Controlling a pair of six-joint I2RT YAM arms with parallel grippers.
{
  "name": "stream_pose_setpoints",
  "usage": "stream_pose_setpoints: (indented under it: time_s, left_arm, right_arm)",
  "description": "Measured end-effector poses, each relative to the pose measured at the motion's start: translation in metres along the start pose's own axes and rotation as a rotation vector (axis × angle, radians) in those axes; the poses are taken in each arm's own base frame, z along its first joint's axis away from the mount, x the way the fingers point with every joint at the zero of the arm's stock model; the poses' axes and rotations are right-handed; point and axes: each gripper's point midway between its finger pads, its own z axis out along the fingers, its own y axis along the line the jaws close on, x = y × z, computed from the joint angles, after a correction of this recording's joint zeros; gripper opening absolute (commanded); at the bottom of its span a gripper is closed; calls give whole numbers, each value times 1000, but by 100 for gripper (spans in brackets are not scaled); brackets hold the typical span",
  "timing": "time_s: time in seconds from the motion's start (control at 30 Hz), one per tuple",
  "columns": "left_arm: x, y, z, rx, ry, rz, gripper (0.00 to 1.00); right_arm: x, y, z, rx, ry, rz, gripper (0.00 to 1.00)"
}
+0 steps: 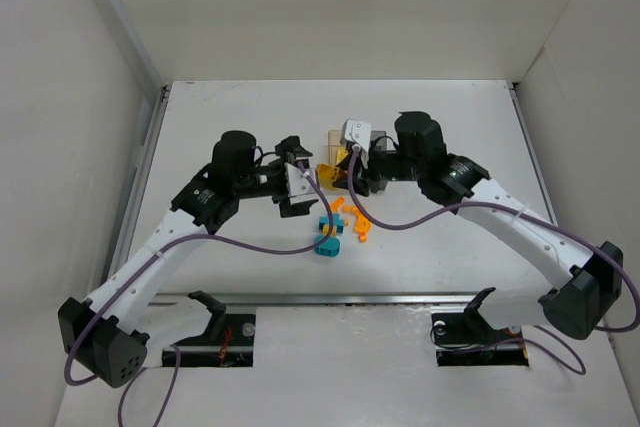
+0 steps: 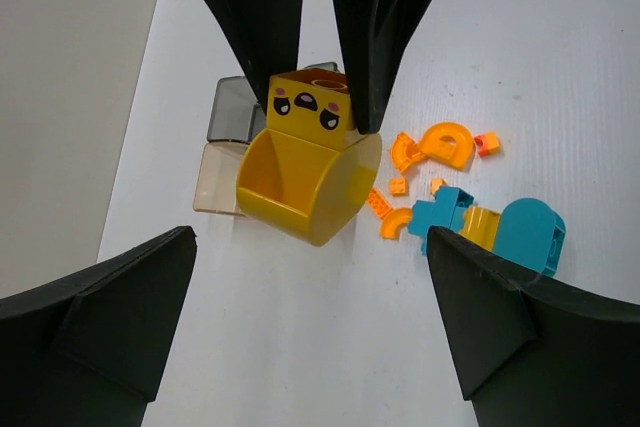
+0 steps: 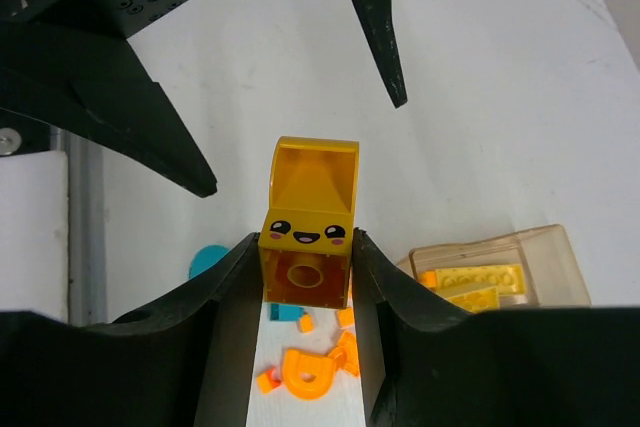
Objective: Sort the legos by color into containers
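"Nearest us, loose legos are lying on the desk, and the left fingers are gaping wide, empty."

"Beyond them, the right fingers are pinching the yellow piece aloft, just before the bins."

"It's looking bulky for a bin. It's well above the rims, but risking bumping those left fingers."
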Motion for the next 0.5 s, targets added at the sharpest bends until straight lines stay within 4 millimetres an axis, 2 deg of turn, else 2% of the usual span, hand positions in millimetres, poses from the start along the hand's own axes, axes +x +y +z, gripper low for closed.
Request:
stream_pose_setpoints:
  time_s: [0.1,0.2,0.3,0.33,0.43,0.47,0.5]
  left_arm:
    - [-3,-1,0,12,-13,15,99]
    - [-5,-4,2,30,-26,23,99]
    - [-5,-8,7,52,-30,31,93]
    - [-5,-9,8,58,-30,32,78]
    - [-2,-10,11,67,-24,34,52]
    - [-1,-11,12,69,-22,35,39]
    - [0,-10,12,66,-18,35,32]
  right_arm:
    - [-1,1,1,10,3,-38,0]
    - [-4,10,5,-9,3,-68,0]
    - [-6,14,7,-18,0,-85,0]
    - [-6,15,8,-19,-1,-89,0]
    - [-8,13,8,-14,-6,-96,0]
    - [-8,13,8,-12,-8,-98,0]
    - [-8,14,8,-16,-7,-96,0]
